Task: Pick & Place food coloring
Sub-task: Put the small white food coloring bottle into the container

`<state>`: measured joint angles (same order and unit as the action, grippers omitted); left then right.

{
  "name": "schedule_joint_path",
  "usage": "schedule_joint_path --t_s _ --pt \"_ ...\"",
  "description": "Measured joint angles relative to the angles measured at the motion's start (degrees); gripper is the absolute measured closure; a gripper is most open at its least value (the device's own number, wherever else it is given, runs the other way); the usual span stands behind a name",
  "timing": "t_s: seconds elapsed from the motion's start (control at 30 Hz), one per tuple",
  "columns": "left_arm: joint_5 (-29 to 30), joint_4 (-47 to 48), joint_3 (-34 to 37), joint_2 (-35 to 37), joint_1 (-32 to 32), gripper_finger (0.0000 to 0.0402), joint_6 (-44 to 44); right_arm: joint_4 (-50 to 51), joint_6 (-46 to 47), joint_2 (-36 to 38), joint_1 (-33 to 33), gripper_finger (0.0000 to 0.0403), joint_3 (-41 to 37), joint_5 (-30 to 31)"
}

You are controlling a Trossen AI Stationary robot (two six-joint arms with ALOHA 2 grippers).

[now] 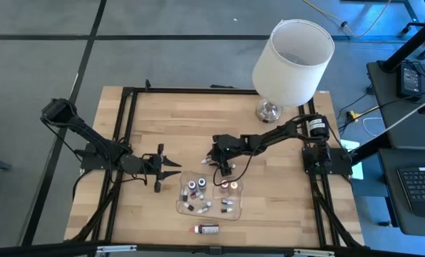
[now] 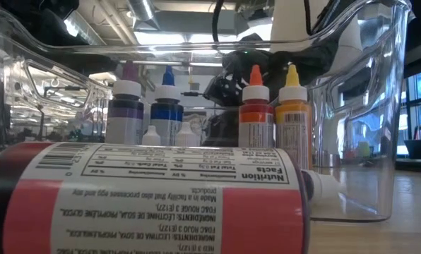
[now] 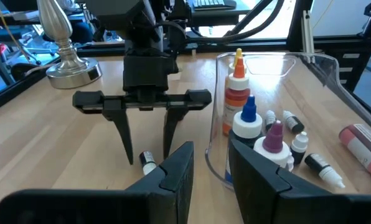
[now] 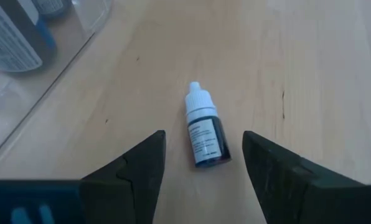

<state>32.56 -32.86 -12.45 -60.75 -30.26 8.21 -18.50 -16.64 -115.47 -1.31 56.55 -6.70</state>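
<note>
I'm looking at the wooden table [image 1: 148, 128] with a white-shaded lamp [image 1: 292, 48] standing at its far right corner. A clear plastic tray [image 1: 235, 203] sits near the front middle; it holds several food coloring bottles [image 2: 254, 116], some upright with purple, blue, orange and yellow tips, some small ones lying flat. One bigger red-labelled bottle [image 1: 206, 229] lies on its side on the table in front of the tray, apart from it.

Right arm reaches in from the right, and the right gripper [image 1: 222, 168] hangs just behind the tray's far edge, pointing down. Jaws are apart, nothing between them yet. Directly below, between the fingers [image 4: 132, 168], lies a small dark bottle [image 4: 206, 135] with a white cap, flat on the wood just outside the tray.

Left gripper [image 1: 171, 169] is parked left of the tray, above the table, aimed towards it. Its jaws show a narrow gap, holding nothing.
</note>
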Motion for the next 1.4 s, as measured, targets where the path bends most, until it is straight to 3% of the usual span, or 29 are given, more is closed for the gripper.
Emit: schedule_joint_path --t_s 0.13,0.5,0.77,1.03,1.23,1.4 --pt "0.0 0.06 -0.02 0.0 0.0 0.0304 0.0 0.03 0.08 -0.01 0.01 0.0213 0.0 -0.02" --pt "0.0 0.08 -0.02 0.0 0.0 0.0304 0.0 0.25 -0.14 -0.01 -0.01 0.0346 0.02 0.0" --pt "-0.02 0.08 -0.02 0.0 0.02 0.0304 0.0 2.05 1.24 2.08 0.01 0.0345 -0.07 4.92" --pt "-0.02 0.2 -0.02 0.0 0.02 0.0304 0.0 7.98 1.28 15.07 2.35 0.0348 0.0 8.99" --pt "0.84 0.59 -0.02 0.0 0.02 0.0304 0.0 12.12 1.45 23.13 9.12 0.0347 0.04 9.25" --pt "1.01 0.61 -0.02 0.0 0.02 0.0304 -0.02 13.85 1.48 24.62 17.33 0.0347 0.92 11.31"
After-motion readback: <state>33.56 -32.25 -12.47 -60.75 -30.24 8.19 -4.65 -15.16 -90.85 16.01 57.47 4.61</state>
